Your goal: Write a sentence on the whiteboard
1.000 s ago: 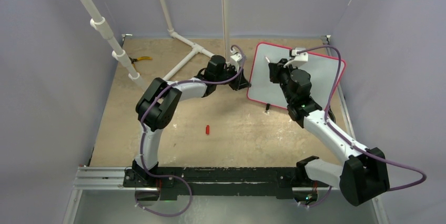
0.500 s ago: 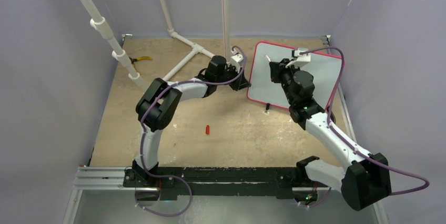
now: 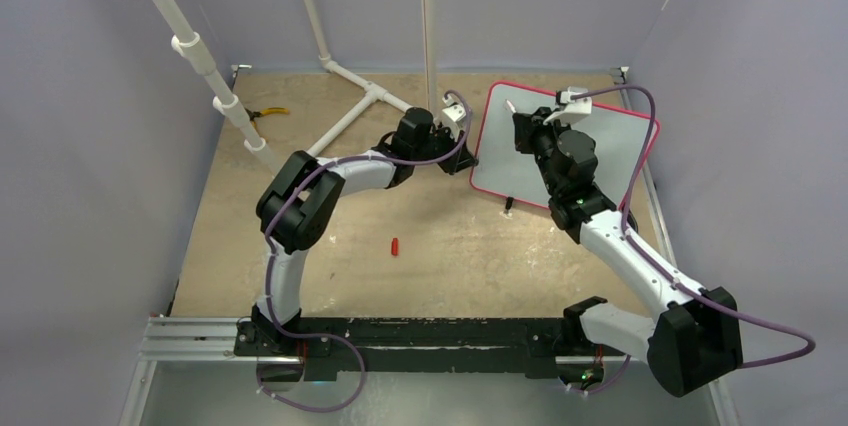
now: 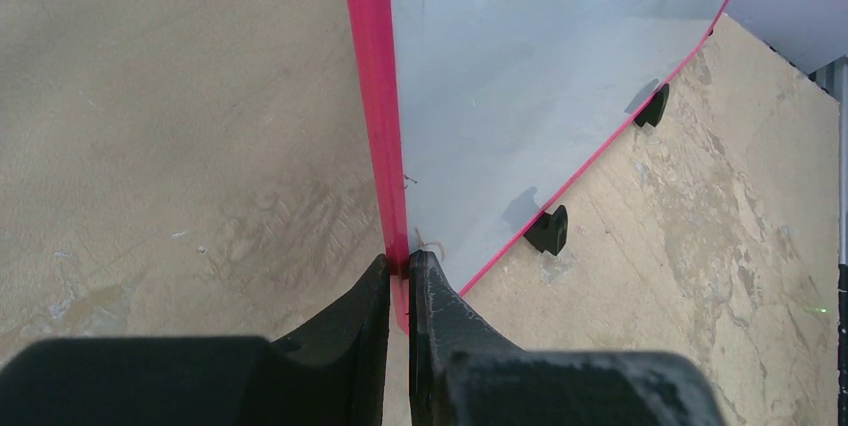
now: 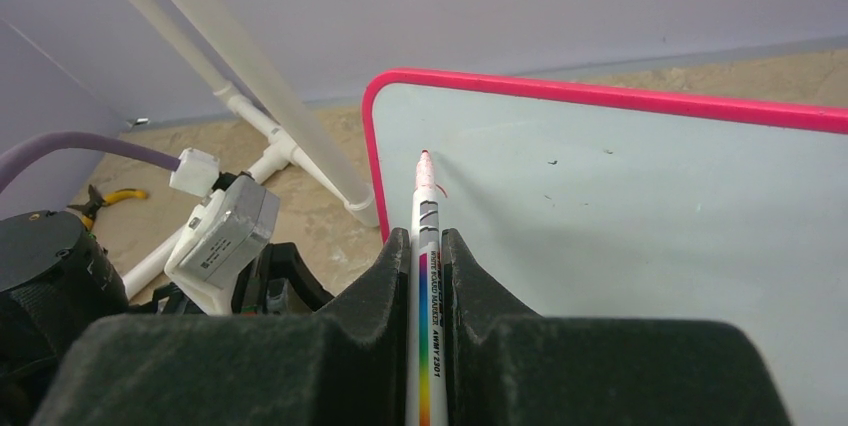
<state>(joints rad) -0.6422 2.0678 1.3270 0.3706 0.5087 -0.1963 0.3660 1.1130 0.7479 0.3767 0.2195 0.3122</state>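
Item: whiteboard (image 3: 615,151), red-framed, upper right of the overhead view, standing tilted on small black feet on the table (image 3: 450,236). Left gripper (image 4: 398,271): clenched on the board's left frame edge near the lower corner, jaws pinching the red rim and steadying the board. Right gripper (image 5: 427,246): clamped on a white marker (image 5: 426,208) with a rainbow stripe on its barrel, red tip forward and apparently touching the board just inside its upper left corner. Writing: the sentence is not yet there. Only a short red stroke (image 5: 441,189) sits just beside the tip, with a few dark specks further right, and the rest of the surface is blank. Change over the last second: slight. The right wrist has crept a little toward the top of the overhead frame, its cable has swung outward, and the board's far right corner has shifted a touch to the right. Both grips are unchanged. Judgement: very first letter under way, nearly the whole task remaining, and the board's small shift suggests pen pressure is nudging it, so the left hold matters. Other items: small red piece (image 3: 394,246) lying at mid table, unmoved; yellow-handled pliers (image 3: 268,112) at upper left; white pipe frame (image 3: 350,118) beside them.
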